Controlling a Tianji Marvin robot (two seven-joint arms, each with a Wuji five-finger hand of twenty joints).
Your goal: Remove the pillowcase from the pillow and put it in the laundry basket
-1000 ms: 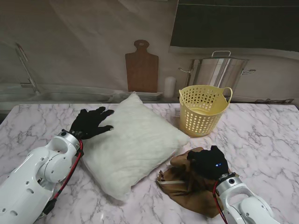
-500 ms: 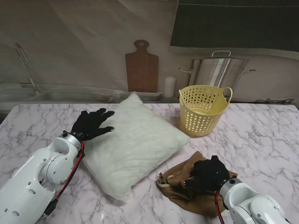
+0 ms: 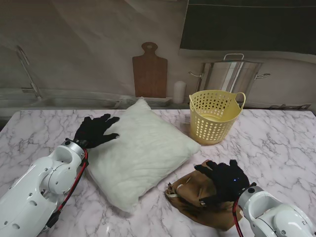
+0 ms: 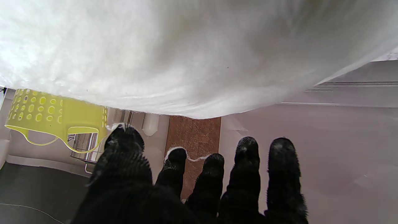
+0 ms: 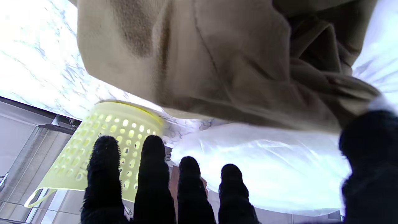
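Observation:
The bare white pillow (image 3: 138, 153) lies in the middle of the marble table. The brown pillowcase (image 3: 195, 195) sits crumpled on the table to its right, nearer to me. My right hand (image 3: 224, 180) hovers over the pillowcase with its fingers spread, open and holding nothing; in the right wrist view the brown cloth (image 5: 217, 62) lies just beyond the outstretched fingers (image 5: 152, 174). My left hand (image 3: 96, 130) rests open at the pillow's left edge, and the pillow (image 4: 186, 53) fills the upper half of the left wrist view. The yellow laundry basket (image 3: 215, 116) stands upright behind the pillowcase.
A wooden cutting board (image 3: 149, 70), a white cylinder (image 3: 179, 92) and a steel stockpot (image 3: 230, 75) stand along the back wall behind the table. A sink with a tap (image 3: 29, 91) sits at the far left.
My right hand, which was closed down on the pillowcase, has lifted and spread its fingers. The pillowcase has flattened slightly. My left hand and the pillow have stayed put.

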